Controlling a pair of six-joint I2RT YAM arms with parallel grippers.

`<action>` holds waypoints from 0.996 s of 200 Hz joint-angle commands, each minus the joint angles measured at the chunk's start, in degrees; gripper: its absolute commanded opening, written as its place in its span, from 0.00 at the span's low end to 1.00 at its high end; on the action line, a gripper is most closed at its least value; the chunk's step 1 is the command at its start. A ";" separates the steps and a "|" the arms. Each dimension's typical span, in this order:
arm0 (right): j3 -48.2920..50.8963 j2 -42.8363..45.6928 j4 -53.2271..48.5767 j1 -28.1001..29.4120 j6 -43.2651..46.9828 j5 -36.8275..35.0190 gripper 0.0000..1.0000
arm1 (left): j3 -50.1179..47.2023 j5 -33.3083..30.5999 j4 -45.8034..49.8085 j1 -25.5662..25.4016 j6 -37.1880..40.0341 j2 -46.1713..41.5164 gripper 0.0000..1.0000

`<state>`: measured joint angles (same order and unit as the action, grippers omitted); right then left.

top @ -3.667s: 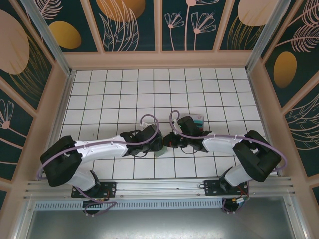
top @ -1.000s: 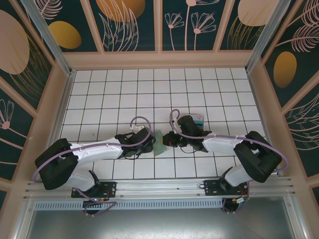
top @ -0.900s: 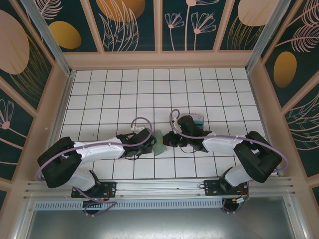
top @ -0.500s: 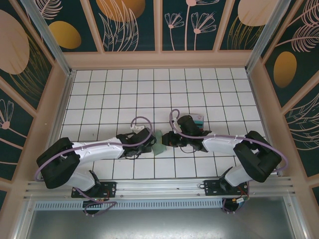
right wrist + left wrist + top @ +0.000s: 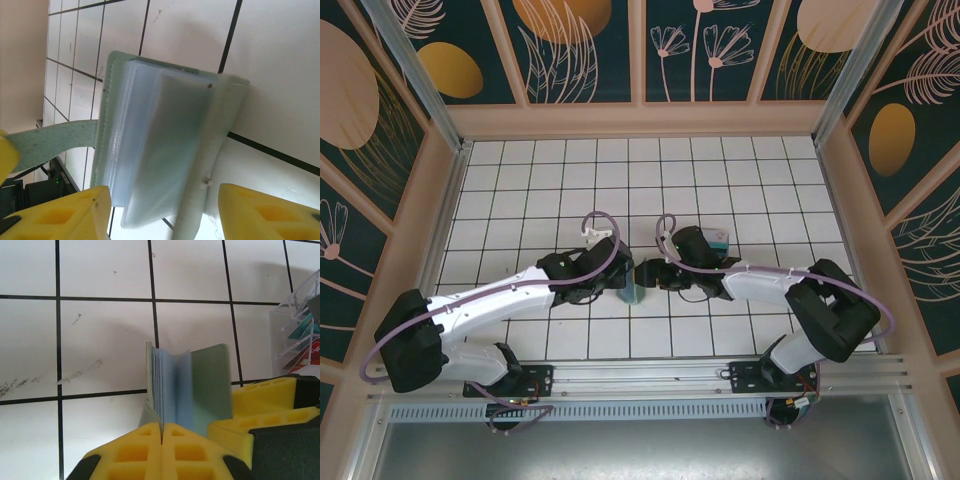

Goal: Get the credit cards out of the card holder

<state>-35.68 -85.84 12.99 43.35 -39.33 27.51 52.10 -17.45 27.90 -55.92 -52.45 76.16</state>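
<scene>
Left gripper [image 5: 161, 432]: pressed shut, pinching the narrow strap of holder [image 5: 185, 387]. Right gripper [image 5: 165, 200]: spread wide, yellow fingers [image 5: 65, 212] flanking the holder's near end, no clamp visible.

Holder fanned open between both grippers, mid-table [image 5: 520, 200], a little toward the near edge. Long axis in left wrist view straight out from the fingertips, up the frame. Bluish sleeve edges facing the camera, free cover splayed off to the right. From the top camera just a thin sliver, edge-on, long axis near-to-far.

Left wrist extras: sleeve stack seen edge-on. Right gripper's yellow finger just beside the splayed cover, contact unclear. Cards [image 5: 302, 342], teal and red, in a clear stand [image 5: 295, 315] at the right edge, apart from holder.

Right wrist instead: broad face of the sleeves, pale bluish, contents not readable. Pinched strap pulled out as a grey-green strip to the left, toward a yellow finger at frame edge.

Top view: cards beyond the right wrist, well apart from holder.
</scene>
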 commanded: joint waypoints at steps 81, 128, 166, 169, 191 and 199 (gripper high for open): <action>-1.50 -0.74 -3.87 0.37 2.66 -1.46 0.51 | -4.18 -4.28 4.42 0.31 -0.80 -1.11 0.00; -1.81 -0.91 -6.25 0.33 3.65 -3.60 0.20 | -2.52 -6.60 6.42 0.31 0.60 -1.47 0.00; -1.58 -1.52 -6.11 0.42 3.84 -3.70 0.00 | -0.19 -8.19 7.85 0.85 5.49 -1.25 0.00; -1.51 -1.64 -6.01 0.42 3.75 -3.69 0.00 | 0.05 -8.12 7.80 0.83 5.81 -1.20 0.00; -1.22 -2.35 -5.02 0.64 3.09 -3.51 0.00 | 1.54 -7.46 7.39 0.86 6.47 -0.94 0.00; -1.07 -2.40 -4.62 0.77 2.81 -3.51 0.00 | 1.57 -7.38 7.03 0.90 6.36 -1.14 0.00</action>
<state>-36.12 -87.26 7.49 43.57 -36.18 24.36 51.33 -23.24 34.37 -55.40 -48.31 75.88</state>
